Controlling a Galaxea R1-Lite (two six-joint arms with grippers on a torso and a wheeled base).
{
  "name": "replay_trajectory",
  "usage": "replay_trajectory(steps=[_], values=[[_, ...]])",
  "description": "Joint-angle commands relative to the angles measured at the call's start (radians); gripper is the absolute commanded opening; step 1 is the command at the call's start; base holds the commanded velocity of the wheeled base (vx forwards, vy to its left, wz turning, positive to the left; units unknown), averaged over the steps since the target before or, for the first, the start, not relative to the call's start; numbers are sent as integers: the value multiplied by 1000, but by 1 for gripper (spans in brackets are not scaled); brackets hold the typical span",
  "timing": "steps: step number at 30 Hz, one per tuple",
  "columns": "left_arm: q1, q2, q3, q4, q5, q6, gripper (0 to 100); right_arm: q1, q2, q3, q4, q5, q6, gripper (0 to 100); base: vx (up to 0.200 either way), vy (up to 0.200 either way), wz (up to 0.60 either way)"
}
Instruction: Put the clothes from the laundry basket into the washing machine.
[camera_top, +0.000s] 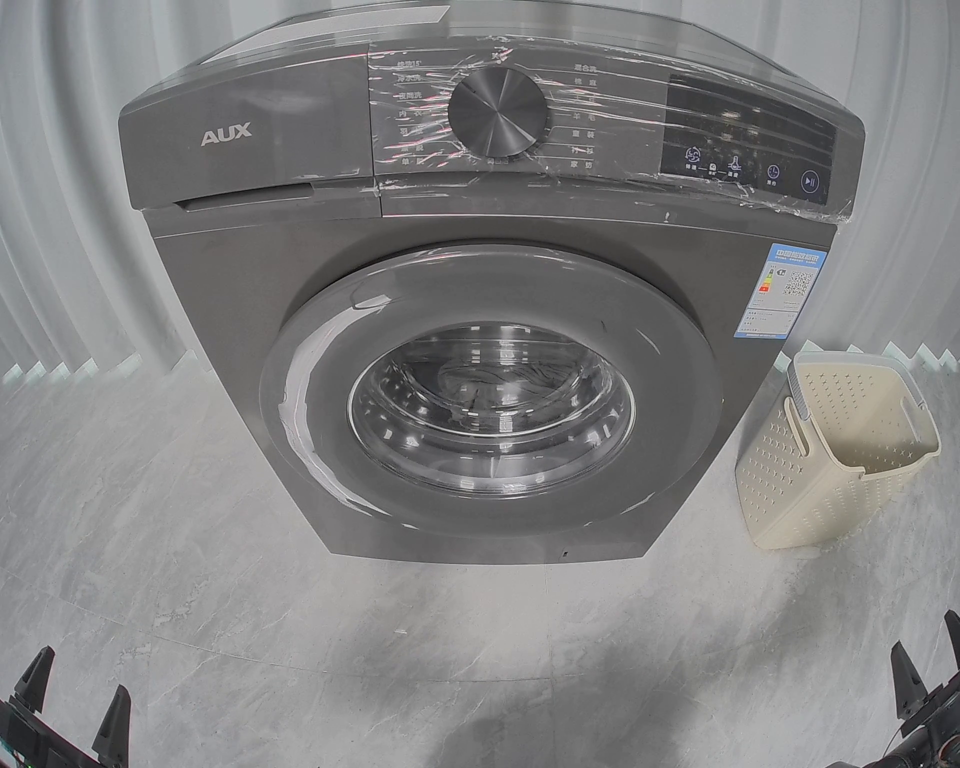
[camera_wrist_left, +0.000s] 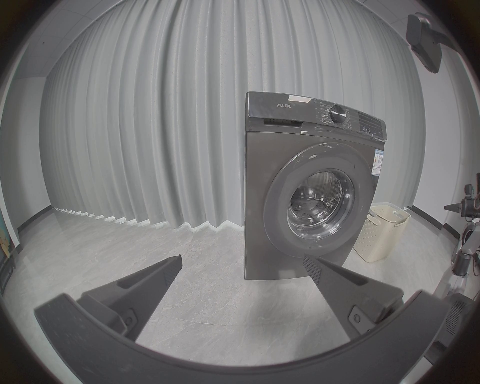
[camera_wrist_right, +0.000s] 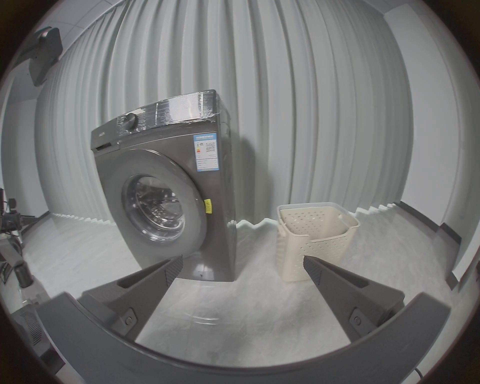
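The left gripper (camera_top: 78, 685) hangs well above the floor (camera_top: 200, 520), jaws spread wide and holding nothing. Well ahead stands the washing machine (camera_top: 480, 280), with white lettering on its drawer panel, a blue-edged label (camera_top: 780, 290) at upper right, and its round door (camera_top: 490, 405) closed. Just right of it sits the laundry basket (camera_top: 790, 470), its perforated inner walls showing. The right gripper (camera_top: 925, 640), jaws likewise wide, is well short of the basket.

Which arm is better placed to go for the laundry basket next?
The right. The laundry basket stands on the floor right of the washing machine, on the side of the right gripper, which is open. The left gripper hangs well short of the machine's shut door.
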Motion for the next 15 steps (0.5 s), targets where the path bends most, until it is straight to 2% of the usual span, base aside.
replay_trajectory(steps=[1, 3, 4, 15], values=[[0, -16, 15, -2, 2, -11, 100, -14, -51, 15, 17, 12, -23, 100, 0, 0, 0], [0, -16, 15, -2, 2, -8, 100, -14, -51, 17, 19, 16, -26, 100, 0, 0, 0], [0, -16, 15, -2, 2, 4, 100, -17, -51, 17, 19, 30, -32, 100, 0, 0, 0], [1, -16, 15, -2, 1, 4, 100, -16, -51, 15, 19, 30, -23, 100, 0, 0, 0]])
